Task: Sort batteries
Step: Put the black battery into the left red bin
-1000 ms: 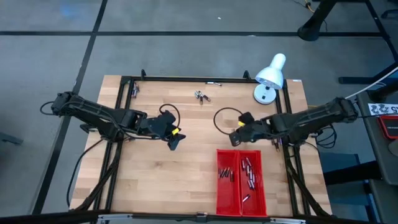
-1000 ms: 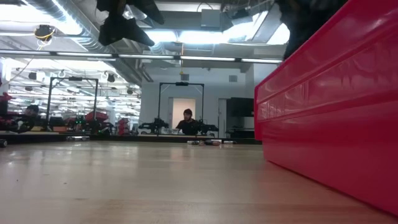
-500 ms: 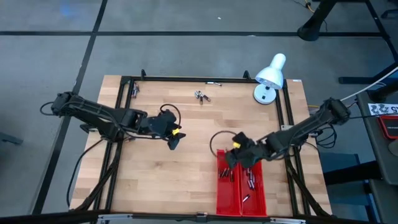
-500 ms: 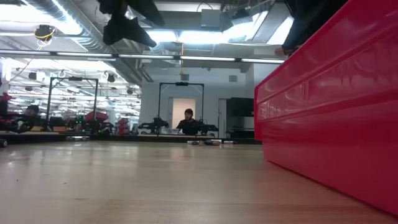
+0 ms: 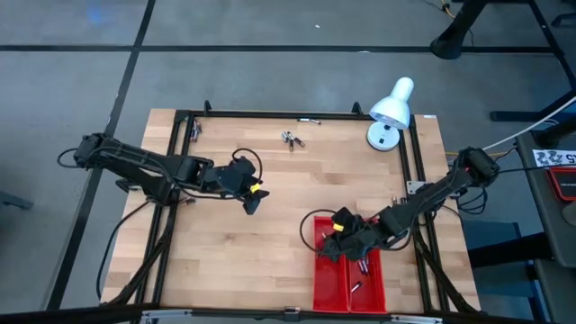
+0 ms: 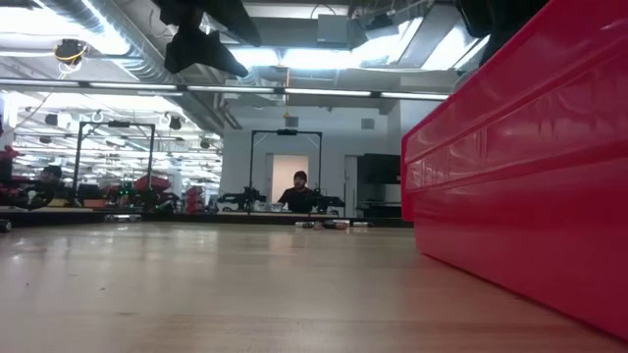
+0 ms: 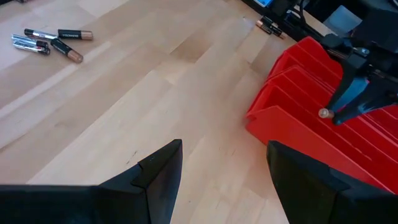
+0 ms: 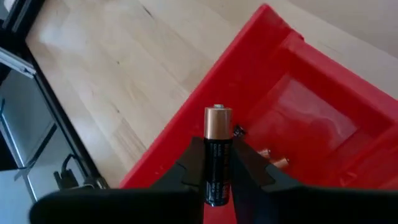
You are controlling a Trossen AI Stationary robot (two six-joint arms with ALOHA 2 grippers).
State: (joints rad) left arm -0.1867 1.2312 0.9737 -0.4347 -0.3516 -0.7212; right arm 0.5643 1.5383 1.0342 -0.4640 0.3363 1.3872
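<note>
Even, bright overhead light; ceiling strips glare, nearby red tray perhaps slightly blurred.

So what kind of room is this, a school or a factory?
More likely a robot lab or workshop. Behind the wooden table stand more dark frames with robot arms, bare pipes and strip lights run overhead, and a person sits at a far bench.

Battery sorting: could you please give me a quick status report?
Right gripper shut on a battery over the red tray. Left gripper open, empty, mid-table. Nothing in the way.
</note>
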